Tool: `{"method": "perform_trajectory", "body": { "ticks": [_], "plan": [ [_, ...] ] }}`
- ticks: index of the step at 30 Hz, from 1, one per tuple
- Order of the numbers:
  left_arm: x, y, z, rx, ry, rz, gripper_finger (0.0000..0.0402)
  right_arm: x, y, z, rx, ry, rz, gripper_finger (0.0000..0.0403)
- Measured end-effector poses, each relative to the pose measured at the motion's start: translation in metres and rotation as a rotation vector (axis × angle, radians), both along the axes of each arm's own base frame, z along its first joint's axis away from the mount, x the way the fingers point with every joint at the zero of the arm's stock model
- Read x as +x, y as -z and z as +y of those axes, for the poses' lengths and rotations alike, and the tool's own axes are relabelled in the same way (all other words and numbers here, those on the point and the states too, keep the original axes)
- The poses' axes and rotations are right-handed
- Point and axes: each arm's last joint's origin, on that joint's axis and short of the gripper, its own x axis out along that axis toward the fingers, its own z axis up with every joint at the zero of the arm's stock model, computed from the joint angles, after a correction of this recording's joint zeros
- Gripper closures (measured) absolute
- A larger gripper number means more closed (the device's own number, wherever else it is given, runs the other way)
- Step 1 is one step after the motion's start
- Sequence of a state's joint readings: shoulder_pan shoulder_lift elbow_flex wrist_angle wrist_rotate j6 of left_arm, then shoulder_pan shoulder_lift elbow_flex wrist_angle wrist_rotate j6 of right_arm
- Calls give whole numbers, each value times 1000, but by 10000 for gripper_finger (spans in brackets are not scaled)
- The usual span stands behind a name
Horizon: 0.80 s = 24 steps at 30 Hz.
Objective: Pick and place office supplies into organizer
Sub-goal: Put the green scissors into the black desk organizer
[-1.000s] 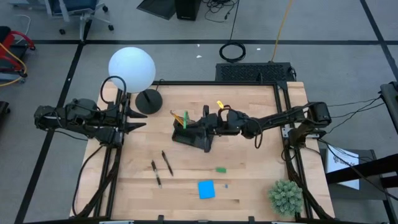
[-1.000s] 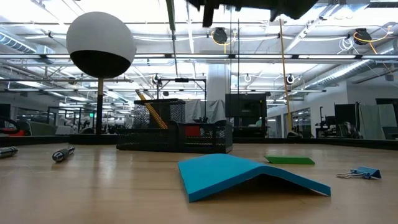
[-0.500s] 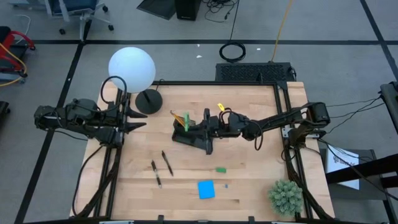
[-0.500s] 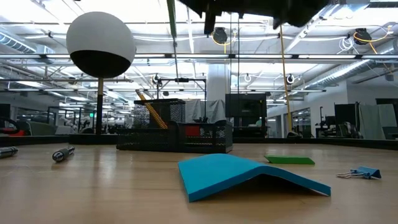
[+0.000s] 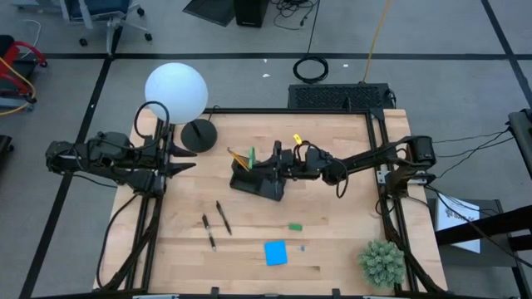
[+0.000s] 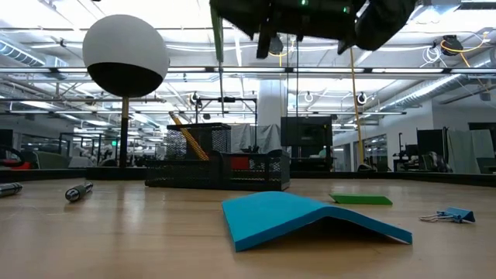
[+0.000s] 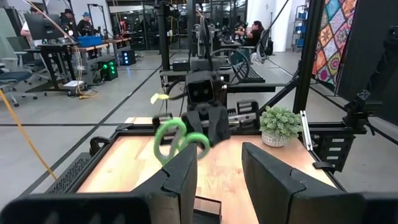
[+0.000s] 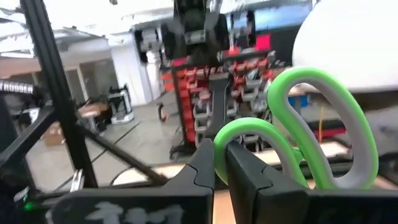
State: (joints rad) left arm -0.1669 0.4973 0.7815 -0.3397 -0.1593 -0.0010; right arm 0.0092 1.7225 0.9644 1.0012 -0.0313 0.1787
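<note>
- Two pencils, one orange [image 5: 237, 156] and one wooden-looking, stand in the upright compartment of the black mesh organizer [image 5: 258, 181], so I judge the task only partly done.
- Left on the table [image 5: 332, 241] are two dark pens [image 5: 215, 224], a small green eraser [image 5: 294, 226], a blue sticky-note pad [image 5: 275, 252] and a small blue binder clip [image 6: 447, 215] just beside the pad.
- Green-handled scissors [image 8: 311, 124] are clamped in the right gripper [image 5: 278, 162], whose fingers are pressed together on them; in the left wrist view they hang with the handles toward the left arm.
- That gripper hovers directly above the organizer's upright compartment in the high view; the low view shows a thin blade [image 6: 218, 46] pointing down above the mesh, not yet inside as far as I can tell.
- Next comes lowering and letting go of the scissors, then the five loose items.
- Left gripper [image 5: 184, 158] waits at the table's left edge near the round lamp base [image 5: 199, 134], its fingers [image 7: 180, 180] apart and holding nothing.
- Compared with a second ago, the right arm has come down a little; its gripper still sits over the tall compartment, and more of it fills the top of the low view.
- Everything on the table lies where it did then, and the left arm has not shifted.
</note>
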Motion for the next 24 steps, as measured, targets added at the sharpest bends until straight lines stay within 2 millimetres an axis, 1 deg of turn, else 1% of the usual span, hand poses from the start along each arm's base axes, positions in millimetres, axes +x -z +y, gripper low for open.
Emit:
{"method": "perform_trajectory", "body": {
  "ticks": [3,8,12,21,24],
  "plan": [
    [0,0,0,0,0,0,275,5,9,-3,25,-22,-28,393],
    [0,0,0,0,0,0,275,10,25,-15,42,9,13,393],
    [0,0,0,1,0,0,275,10,26,-22,75,23,32,393],
    [0,0,0,6,0,0,275,11,32,-23,102,34,85,394],
    [0,0,0,6,0,0,275,11,34,-24,132,74,105,392]
  ]
}}
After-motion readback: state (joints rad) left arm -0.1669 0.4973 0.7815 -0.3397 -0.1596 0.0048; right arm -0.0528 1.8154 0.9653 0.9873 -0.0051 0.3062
